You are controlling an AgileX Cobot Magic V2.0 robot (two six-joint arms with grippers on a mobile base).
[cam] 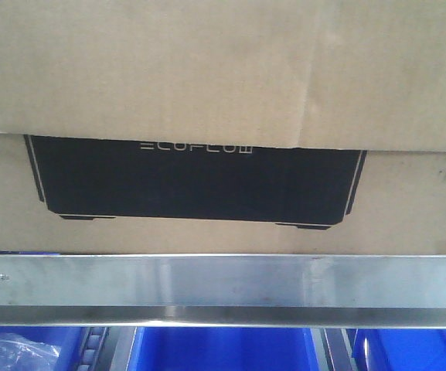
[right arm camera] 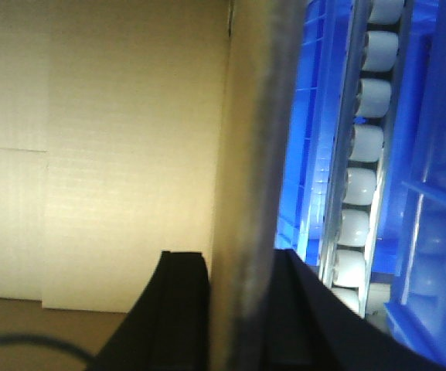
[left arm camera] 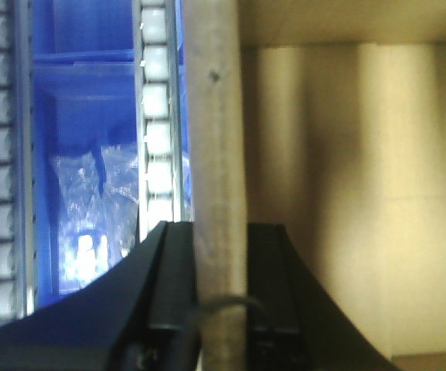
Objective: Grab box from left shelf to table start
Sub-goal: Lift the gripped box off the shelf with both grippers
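The left gripper [left arm camera: 219,236] has its black fingers [left arm camera: 273,255] closed on either side of an upright cardboard wall of the box [left arm camera: 215,116]. The right gripper [right arm camera: 240,263] clamps the opposite wall [right arm camera: 242,154] in the same way. Each wrist view shows the box's plain tan corrugated inside to one side of the pinched wall. To the other side are a row of white rollers [left arm camera: 157,116] [right arm camera: 365,139] and blue plastic bins [left arm camera: 83,93].

In the front view the left shelf's brushed-steel rail [cam: 223,280] runs across the foreground, with a small screw near each end. The box [cam: 207,69] sits just behind and above it, large and brown. Its black panel [cam: 199,182] has a thin white outline and white "ECOFLOW" lettering. A plain cardboard flap overlaps the panel's top edge. Below the rail are more blue bins [cam: 223,348], one holding a clear plastic bag [cam: 14,354].
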